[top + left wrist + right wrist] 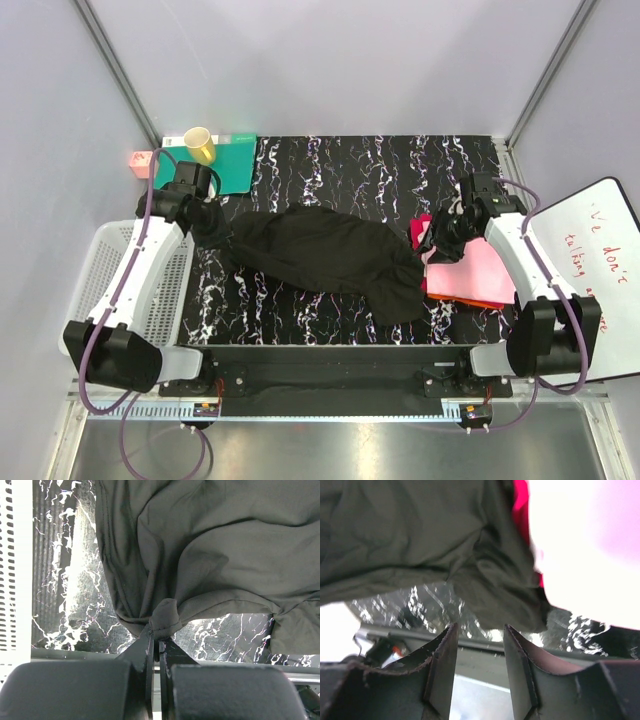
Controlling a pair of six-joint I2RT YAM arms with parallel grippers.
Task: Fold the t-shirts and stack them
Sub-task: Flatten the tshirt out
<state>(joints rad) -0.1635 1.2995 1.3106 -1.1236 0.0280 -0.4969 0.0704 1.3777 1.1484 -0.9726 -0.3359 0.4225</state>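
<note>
A black t-shirt (pixel 320 255) lies crumpled and unfolded across the middle of a black table (pixel 340 160) with white marbling, stretched from left to right in a loose heap. The left gripper (pixel 210 222) is clamped tight on a bunched bit of the shirt's left edge; in the left wrist view its closed fingertips (pixel 159 641) pinch a small knot of dark cloth. The shirt's right end reaches a stack of folded shirts at the right side of the table: a pink t-shirt (pixel 470 270) on top, a red t-shirt (pixel 421 226) showing at the far left corner and an orange t-shirt (pixel 485 303) showing as a thin edge at the near side. The right gripper (pixel 445 240) hangs over that corner with its jaws apart and nothing between them (pixel 480 640), the black cloth just beyond the tips. A white basket (pixel 150 290) sits left of the table. At the far left corner a yellow cup (pixel 200 145) stands by a green mat (pixel 232 165). A whiteboard (pixel 600 260) lies at the right.
</note>
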